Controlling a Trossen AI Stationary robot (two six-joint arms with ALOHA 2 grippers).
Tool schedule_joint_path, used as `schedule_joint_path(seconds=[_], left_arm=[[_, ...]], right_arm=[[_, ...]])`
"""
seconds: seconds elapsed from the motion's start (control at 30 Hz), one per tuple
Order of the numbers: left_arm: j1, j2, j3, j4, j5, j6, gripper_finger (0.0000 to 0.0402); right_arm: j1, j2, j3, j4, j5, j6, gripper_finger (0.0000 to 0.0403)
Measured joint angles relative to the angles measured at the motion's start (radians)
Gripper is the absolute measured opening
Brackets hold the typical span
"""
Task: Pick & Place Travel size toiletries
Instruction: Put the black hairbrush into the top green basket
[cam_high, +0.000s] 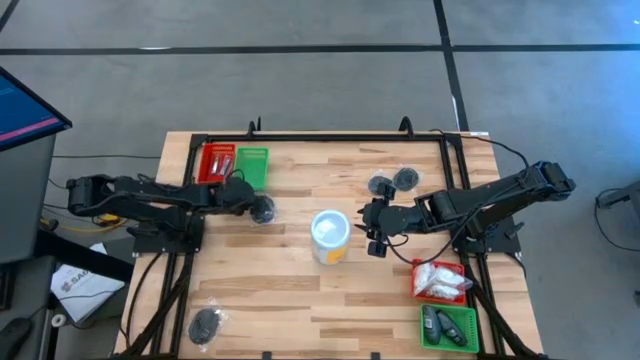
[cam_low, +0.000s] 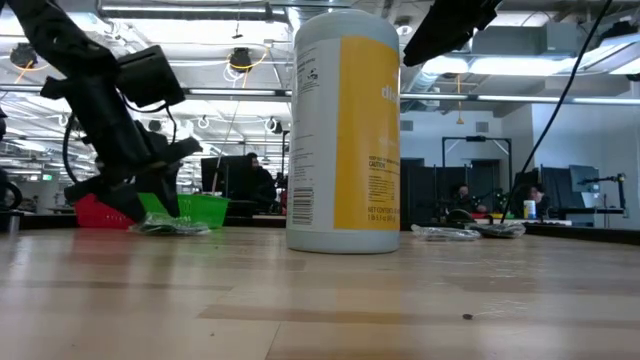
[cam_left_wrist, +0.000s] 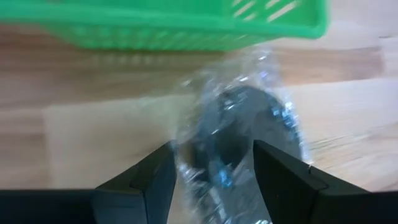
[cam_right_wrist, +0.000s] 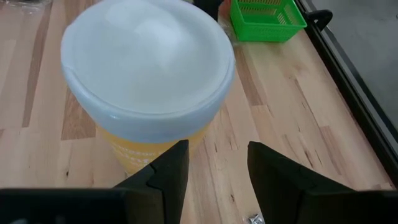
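Observation:
A dark grey round piece in clear crinkly wrap (cam_high: 262, 210) lies on the table in front of the far-left green tray (cam_high: 253, 166). My left gripper (cam_high: 248, 203) is open and low over the piece. Its fingers stand on either side of the piece in the left wrist view (cam_left_wrist: 239, 134). My right gripper (cam_high: 374, 228) is open and empty. It hangs above the table just right of the large white canister with a yellow label (cam_high: 330, 236). Two more dark round pieces (cam_high: 392, 182) lie far of it, and another (cam_high: 207, 322) lies near the front left. My left gripper has its two fingers (cam_left_wrist: 155, 177) at either side of the wrapped round piece's clear wrap (cam_left_wrist: 186, 165), coming slanting down from the table's left. The piece rests on the table. I cannot tell whether the fingers touch the wrap.
A red tray (cam_high: 217, 161) stands beside the far-left green tray. At the front right, a red tray (cam_high: 440, 280) holds white sachets and a green tray (cam_high: 448, 326) holds dark items. The canister stands in the middle, between the two grippers.

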Motion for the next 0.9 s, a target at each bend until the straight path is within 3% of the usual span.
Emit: schedule_joint_path(seconds=[0.23, 0.57, 0.9], left_arm=[[0.041, -0.003, -0.051, 0.085, 0.010, 0.037, 0.0174], [0.031, -0.002, -0.065, 0.099, 0.020, 0.063, 0.0010], [-0.025, 0.000, -0.069, 0.126, 0.071, 0.079, 0.0000]], right_arm=[[0.000, 0.000, 0.000, 0.003, 0.000, 0.000, 0.0154], [0.000, 0.000, 0.000, 0.004, 0.000, 0.000, 0.0154], [0.000, 0.000, 0.000, 0.004, 0.000, 0.000, 0.0154]])
